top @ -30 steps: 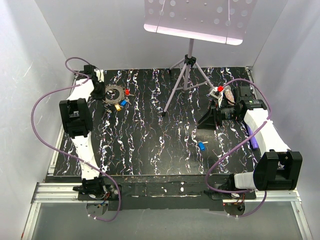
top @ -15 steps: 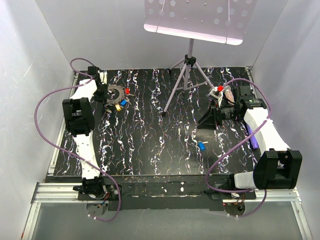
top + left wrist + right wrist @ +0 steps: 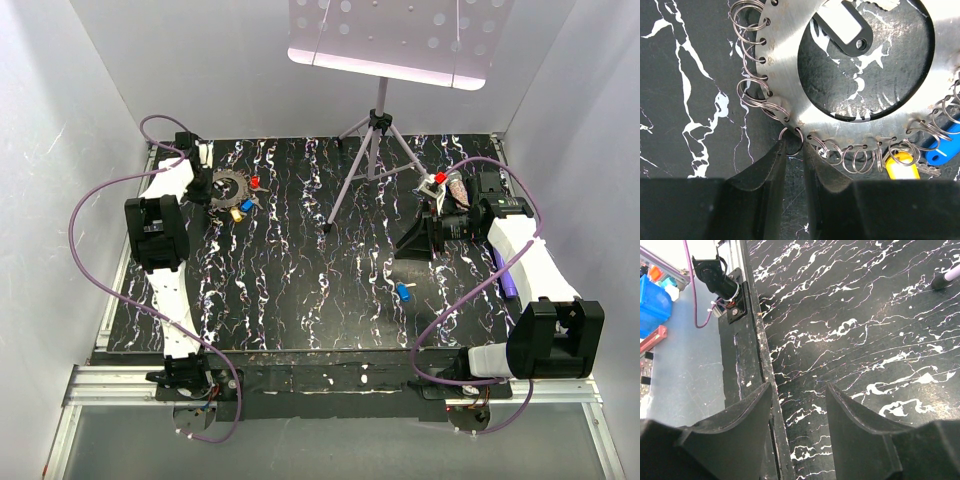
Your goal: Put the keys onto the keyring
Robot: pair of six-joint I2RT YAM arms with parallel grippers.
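Observation:
The keyring [image 3: 228, 188] lies at the far left, a grey toothed disc with small split rings along its rim [image 3: 785, 60]. A red key [image 3: 254, 183], a blue key [image 3: 245, 205] and a yellow key [image 3: 236, 213] lie at its right side. In the left wrist view the yellow key [image 3: 902, 167] and blue key [image 3: 945, 140] hang on rim rings. My left gripper [image 3: 206, 186] [image 3: 793, 145] is nearly shut, its tips pinching one small split ring [image 3: 791, 136] on the rim. My right gripper [image 3: 412, 243] [image 3: 799, 387] is open and empty above the table. A loose blue key [image 3: 404, 291] lies below it.
A tripod [image 3: 372, 150] with a perforated panel stands at the back centre. A red-headed key and a speckled tube [image 3: 452, 184] lie by the right wrist. A purple stick [image 3: 503, 275] lies at the right. A black tag [image 3: 845, 30] lies in the disc's hole.
The left arm has shifted slightly to the right, at the keyring's left side. The right arm and the keys have not moved.

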